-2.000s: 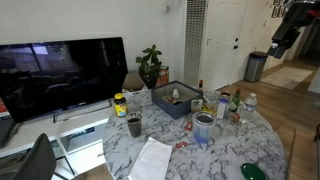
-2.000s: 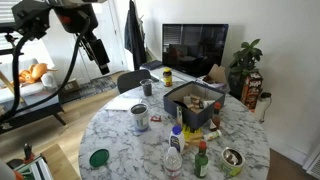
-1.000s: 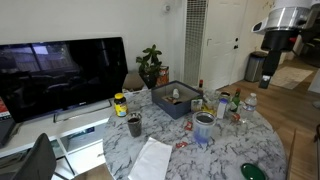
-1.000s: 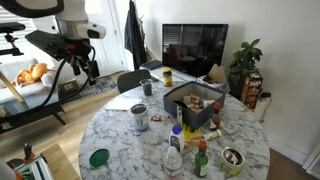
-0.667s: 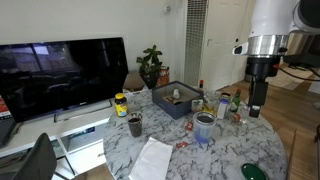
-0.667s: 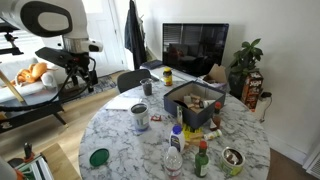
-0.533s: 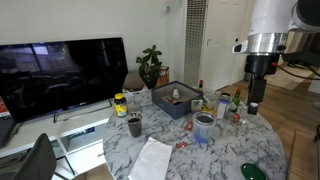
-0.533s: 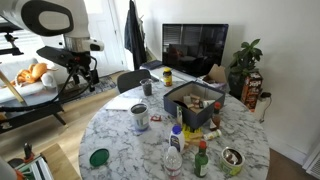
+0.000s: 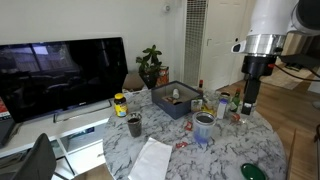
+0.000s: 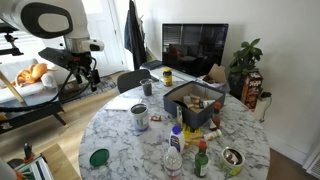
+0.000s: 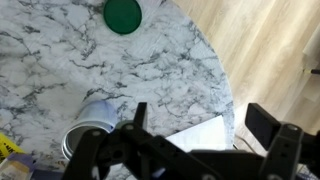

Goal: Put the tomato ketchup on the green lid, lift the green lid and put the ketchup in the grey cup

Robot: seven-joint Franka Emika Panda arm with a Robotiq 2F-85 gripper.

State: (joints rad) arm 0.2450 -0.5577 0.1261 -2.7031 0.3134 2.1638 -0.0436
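The green lid (image 9: pixel 252 172) (image 10: pixel 98 157) lies flat near the marble table's edge, and shows at the top of the wrist view (image 11: pixel 124 14). Toward the middle of the table stands the grey cup (image 9: pixel 204 127) (image 10: pixel 140 117) (image 11: pixel 88 122), upright. A tiny red piece beside the cup looks like the tomato ketchup (image 9: pixel 182 146) (image 10: pixel 157 120); I cannot pick it out in the wrist view. My gripper (image 9: pixel 247 106) (image 10: pixel 88 76) (image 11: pixel 200 125) hangs high above the table's edge, open, with nothing between its fingers (image 11: pixel 268 124).
A blue-grey box (image 9: pixel 180 100) (image 10: pixel 195 100) of small items sits mid-table, with upright bottles (image 9: pixel 222 103) (image 10: pixel 175 155) around it. White paper (image 9: pixel 152 160) (image 11: pixel 205 135) lies at the rim. A small dark cup (image 9: pixel 134 126) and a television (image 9: pixel 60 75) are behind.
The arm has swung in and come down from high up toward the table's edge; over the last half second it has kept moving. The jaws stayed open.
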